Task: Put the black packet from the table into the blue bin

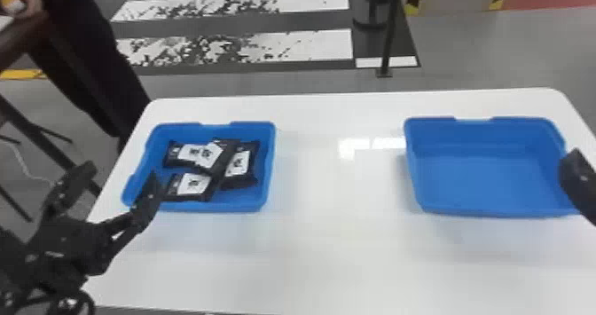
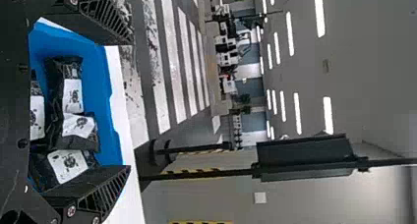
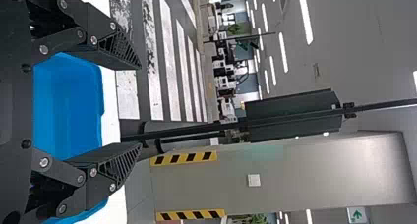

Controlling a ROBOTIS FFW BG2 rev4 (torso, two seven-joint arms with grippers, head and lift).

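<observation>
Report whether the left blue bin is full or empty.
Partly filled: several black packets lie inside the left blue bin, some overlapping, with bare blue floor showing beside them.

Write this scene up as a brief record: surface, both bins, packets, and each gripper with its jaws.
Surface: white table
Left container: blue bin, holding packets
Right container: second blue bin, apart from the first
Contents of left bin: black packets with white labels, some overlapping
Left gripper: jaws apart, by the left bin's near left corner
Right gripper: jaws apart, at the second bin's right side
</observation>
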